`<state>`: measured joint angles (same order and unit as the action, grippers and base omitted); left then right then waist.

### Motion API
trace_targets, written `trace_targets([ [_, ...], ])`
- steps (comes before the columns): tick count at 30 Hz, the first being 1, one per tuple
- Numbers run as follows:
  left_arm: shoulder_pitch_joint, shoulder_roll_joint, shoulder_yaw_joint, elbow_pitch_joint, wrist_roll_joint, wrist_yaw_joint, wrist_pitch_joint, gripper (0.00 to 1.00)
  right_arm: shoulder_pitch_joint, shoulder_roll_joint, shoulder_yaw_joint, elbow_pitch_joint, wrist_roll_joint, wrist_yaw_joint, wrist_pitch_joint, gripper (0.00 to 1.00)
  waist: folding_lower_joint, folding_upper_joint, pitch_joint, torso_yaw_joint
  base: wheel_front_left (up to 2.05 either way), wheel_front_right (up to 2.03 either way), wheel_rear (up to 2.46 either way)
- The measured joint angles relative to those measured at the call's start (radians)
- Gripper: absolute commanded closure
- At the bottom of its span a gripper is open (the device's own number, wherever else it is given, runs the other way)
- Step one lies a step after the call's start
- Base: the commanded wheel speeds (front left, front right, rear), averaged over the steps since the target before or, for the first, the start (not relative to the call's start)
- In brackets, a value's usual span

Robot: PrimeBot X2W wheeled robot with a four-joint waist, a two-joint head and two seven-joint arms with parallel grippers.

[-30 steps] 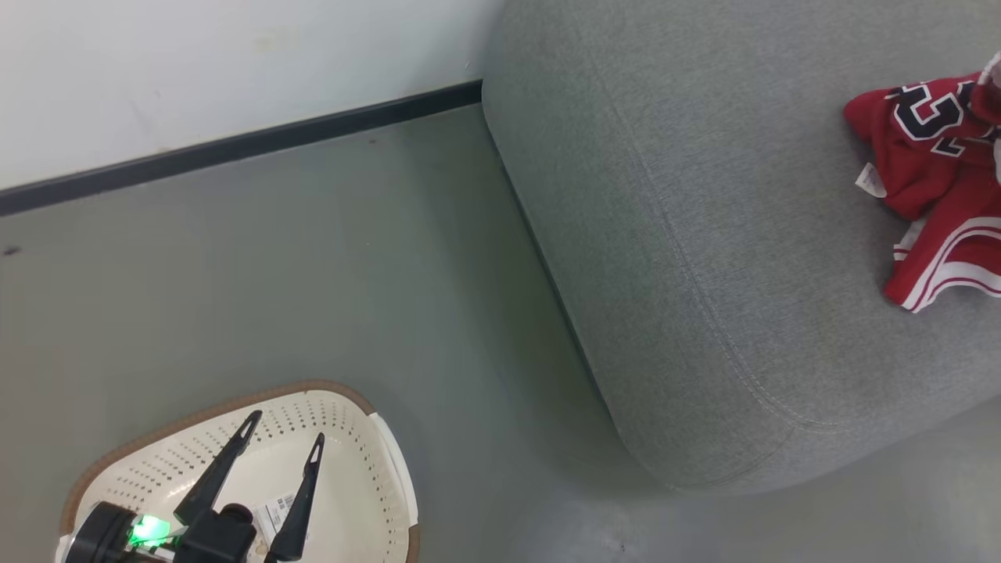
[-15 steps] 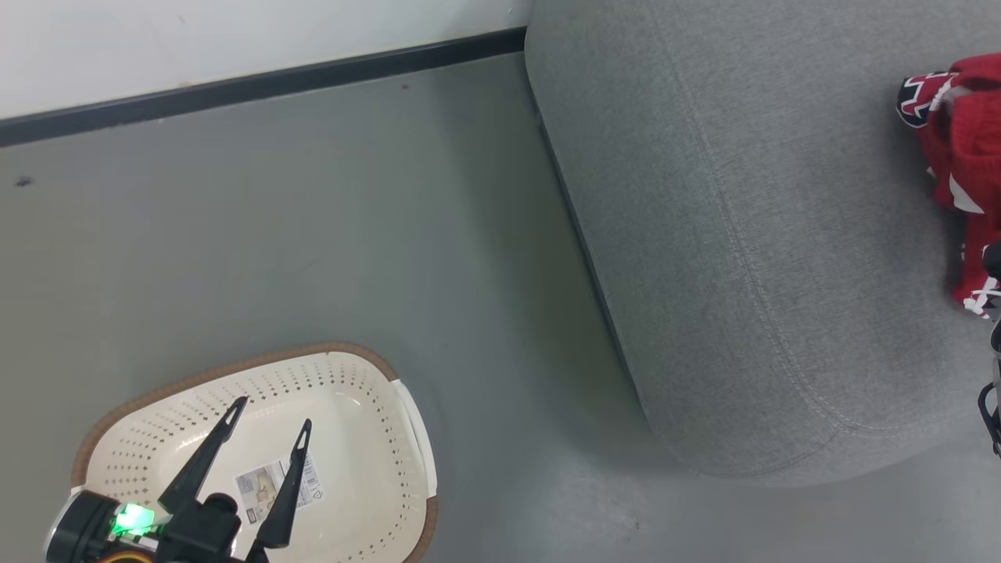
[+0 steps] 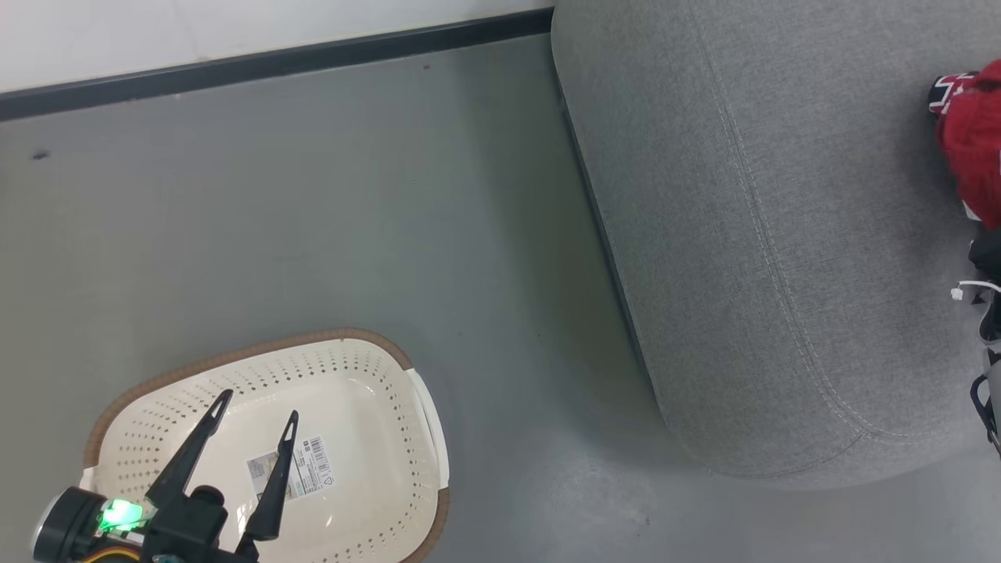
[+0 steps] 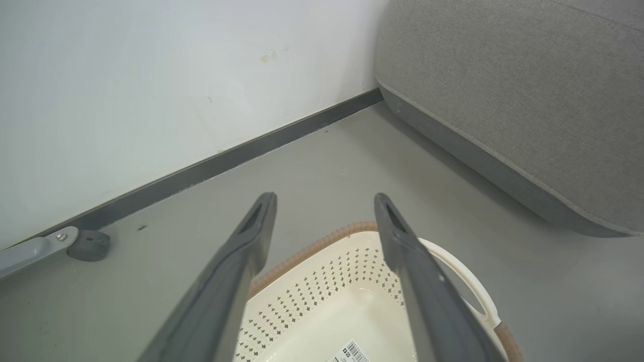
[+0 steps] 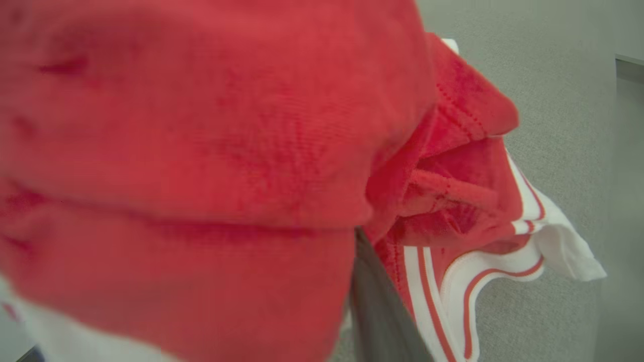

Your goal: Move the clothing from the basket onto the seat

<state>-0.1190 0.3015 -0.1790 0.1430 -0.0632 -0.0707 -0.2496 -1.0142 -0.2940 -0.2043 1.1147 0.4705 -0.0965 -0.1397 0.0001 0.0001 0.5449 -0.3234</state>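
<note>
Red clothing (image 3: 974, 148), cut off at the picture's edge, sits over the grey seat (image 3: 743, 234) and hides most of the right gripper (image 5: 375, 301), so I cannot tell if it pinches, the left gripper (image 3: 260, 404) is spread wide over the basket (image 3: 367, 367), and the camera has turned, so less red shows than before.

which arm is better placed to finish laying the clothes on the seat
Right. The clothes drape over its finger above the seat; the left gripper hangs open over the basket, away from the seat.
</note>
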Motion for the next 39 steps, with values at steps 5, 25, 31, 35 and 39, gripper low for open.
trace_targets([
  [5,0.000,-0.019,-0.003,0.021,-0.004,0.000,0.000,0.00,-0.008,-0.006,0.042,0.026,-0.047,0.000,-0.041,0.00,0.0000,0.0000,-0.030,-0.002,0.00,0.00,0.00],
  [25,0.017,-0.115,-0.021,0.106,-0.034,0.010,0.000,0.00,0.113,-0.045,0.179,0.155,-0.177,0.045,0.004,0.00,-0.0002,-0.0001,-0.216,-0.028,0.00,0.00,0.00],
  [31,0.026,-0.133,-0.029,0.111,-0.034,0.012,0.000,0.00,0.132,-0.086,0.221,0.166,-0.222,0.062,0.087,0.00,-0.0003,-0.0002,-0.259,-0.042,0.00,0.00,0.00],
  [35,0.026,-0.143,-0.031,0.110,-0.034,0.012,0.000,0.00,0.143,-0.109,0.242,0.169,-0.236,0.072,0.129,0.00,-0.0003,-0.0002,-0.268,-0.045,0.00,0.00,0.00],
  [39,0.026,-0.143,-0.028,0.110,-0.034,0.012,0.000,0.00,0.143,-0.115,0.266,0.170,-0.258,0.088,0.158,0.00,-0.0001,-0.0002,-0.269,-0.040,0.00,0.00,0.00],
])
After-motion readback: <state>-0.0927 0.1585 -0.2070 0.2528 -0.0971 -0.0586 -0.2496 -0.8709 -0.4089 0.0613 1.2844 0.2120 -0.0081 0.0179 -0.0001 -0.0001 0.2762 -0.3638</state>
